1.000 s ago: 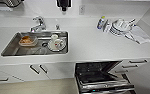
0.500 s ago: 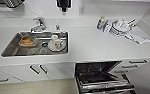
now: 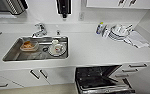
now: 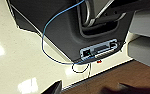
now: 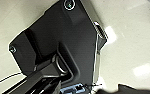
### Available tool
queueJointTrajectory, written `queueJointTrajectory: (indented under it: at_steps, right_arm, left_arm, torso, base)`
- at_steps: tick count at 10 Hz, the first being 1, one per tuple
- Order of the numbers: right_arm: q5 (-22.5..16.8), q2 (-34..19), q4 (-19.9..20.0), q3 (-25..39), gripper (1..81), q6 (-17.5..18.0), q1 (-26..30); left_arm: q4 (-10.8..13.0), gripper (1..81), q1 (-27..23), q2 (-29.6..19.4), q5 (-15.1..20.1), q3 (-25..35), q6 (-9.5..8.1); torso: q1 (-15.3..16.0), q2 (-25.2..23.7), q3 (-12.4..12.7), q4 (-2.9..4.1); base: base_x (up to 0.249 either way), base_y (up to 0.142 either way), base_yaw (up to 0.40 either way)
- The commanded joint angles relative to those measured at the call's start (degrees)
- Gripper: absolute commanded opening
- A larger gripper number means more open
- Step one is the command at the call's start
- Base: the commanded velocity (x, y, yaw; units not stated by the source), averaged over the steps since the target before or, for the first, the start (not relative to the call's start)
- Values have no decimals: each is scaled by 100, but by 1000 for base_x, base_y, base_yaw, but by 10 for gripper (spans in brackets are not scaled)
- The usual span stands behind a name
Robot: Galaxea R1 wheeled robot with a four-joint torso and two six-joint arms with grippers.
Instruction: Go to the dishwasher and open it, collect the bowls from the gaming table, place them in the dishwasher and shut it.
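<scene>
Dishwasher (image 3: pixel 102 80) door's down under the worktop (image 3: pixel 96 51); I'd back off squarely, arms tucked. Jaws: can't tell.

White counter (image 3: pixel 91 52), steel-grey sink (image 3: pixel 13 53), dark dishwasher (image 3: pixel 101 80) interior.

The robot's dark base (image 5: pixel 53 37) stands on a glossy pale floor (image 5: pixel 131 30), a green light (image 5: pixel 70 4) glowing on it.
</scene>
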Motion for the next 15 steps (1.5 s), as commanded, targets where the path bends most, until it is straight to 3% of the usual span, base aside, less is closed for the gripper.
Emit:
queueJointTrajectory:
  at_steps: [1,3,5,9,10,15]
  right_arm:
    - [-229,-119,5,-76,811,-24,186]
    - [-229,-13,5,-190,811,-24,178]
    - [-229,31,5,-234,811,-24,178]
    - [-238,66,5,-252,811,-24,230]
    - [-229,110,22,-296,811,-24,248]
    - [-238,365,84,-621,811,47,406]
  left_arm:
    - [-1,811,128,-15,233,1,7]
    - [-1,811,128,-24,242,1,7]
    - [-1,811,128,-24,242,1,7]
    - [-1,811,128,-24,250,1,7]
    - [-1,811,128,-24,250,1,7]
    - [-1,811,128,-42,250,1,16]
  torso:
    - [365,-564,0,0]
    - [621,-973,-125,0]
    - [852,-1346,-580,0]
    - [1313,-2075,-1222,0]
    - [1438,-2269,-866,0]
    - [1974,-3124,-1051,0]
  base:
    - [0,0,0]
    - [0,0,0]
    - [0,0,0]
    - [0,0,0]
    - [0,0,0]
    - [0,0,0]
